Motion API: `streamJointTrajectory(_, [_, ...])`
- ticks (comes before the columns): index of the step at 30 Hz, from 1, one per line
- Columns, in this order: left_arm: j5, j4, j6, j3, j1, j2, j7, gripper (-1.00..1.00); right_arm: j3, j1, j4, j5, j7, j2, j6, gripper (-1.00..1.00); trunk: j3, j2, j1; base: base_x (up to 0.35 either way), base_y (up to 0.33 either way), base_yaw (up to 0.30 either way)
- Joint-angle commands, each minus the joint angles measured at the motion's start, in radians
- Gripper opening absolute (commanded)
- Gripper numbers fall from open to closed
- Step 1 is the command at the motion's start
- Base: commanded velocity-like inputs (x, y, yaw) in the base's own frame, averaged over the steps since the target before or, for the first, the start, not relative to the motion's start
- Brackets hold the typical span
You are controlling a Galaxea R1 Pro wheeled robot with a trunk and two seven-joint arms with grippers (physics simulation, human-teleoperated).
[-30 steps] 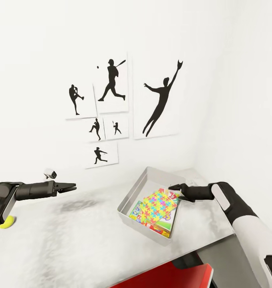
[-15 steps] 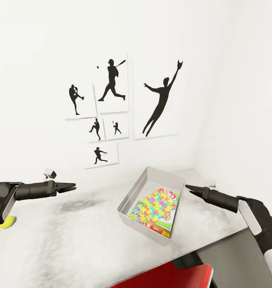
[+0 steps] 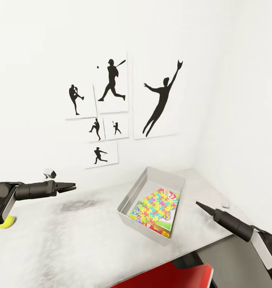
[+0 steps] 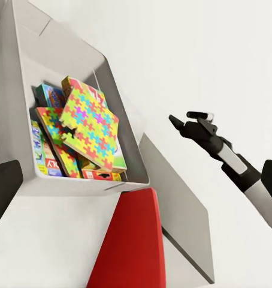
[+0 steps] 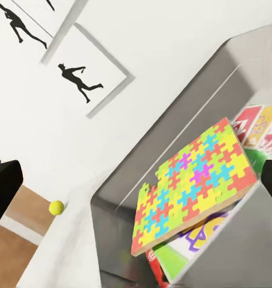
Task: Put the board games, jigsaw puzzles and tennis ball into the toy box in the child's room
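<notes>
Right tool (image 3: 198,204), a black tapered tip with fingers wide apart on nothing, hovers over the pale speckled white-grey bench (image 3: 72,240) just beside the shallow light-grey toy box (image 3: 132,191). Inside it, a bright jigsaw puzzle box (image 3: 159,205) lies slanted over other game boxes, mostly hidden, print unreadable. Left tool (image 3: 72,186), well apart from the box, is wide open and empty. A yellow tennis ball (image 5: 56,207) lies on the bench. Beyond, black baseball-player silhouette pictures (image 3: 112,82) hang on the white wall.
</notes>
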Motion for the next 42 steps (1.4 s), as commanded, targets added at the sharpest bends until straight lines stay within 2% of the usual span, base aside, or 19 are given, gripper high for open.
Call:
streamJointTrajectory(1, [0.0,0.0,0.011,0.0,-0.001,0.0,-0.004,1.0,-0.001,0.001,0.004,-0.006,0.002,0.0,0.0,1.0,-0.002,-0.002,0.001,0.0,0.0,0.0])
streamJointTrajectory(5, [0.001,0.0,0.011,0.0,-0.001,0.0,-0.004,1.0,-0.002,0.006,0.014,-0.006,0.001,0.0,-0.061,1.0,-0.002,-0.002,0.001,-0.013,0.0,0.0])
streamJointTrajectory(9, [0.001,0.0,0.011,0.0,-0.001,0.0,-0.004,1.0,-0.004,0.007,0.016,-0.006,0.006,-0.001,-0.078,1.0,-0.002,-0.002,0.001,-0.12,0.001,0.0])
streamJointTrajectory(23, [0.001,0.0,0.011,0.0,-0.001,0.001,-0.004,1.0,-0.01,0.007,0.019,-0.006,0.017,0.0,-0.088,1.0,0.011,-0.002,0.001,-0.243,0.046,0.015])
streamJointTrajectory(33, [0.001,0.0,0.011,0.001,-0.001,0.004,-0.004,1.0,-0.01,0.007,0.021,-0.006,0.015,0.0,-0.091,1.0,0.026,-0.002,0.001,-0.04,0.007,0.088])
streamJointTrajectory(42, [0.002,0.0,0.011,0.001,-0.001,0.006,-0.004,1.0,-0.011,0.007,0.021,-0.007,0.011,0.0,-0.085,1.0,0.029,-0.002,0.001,-0.003,0.001,0.033])
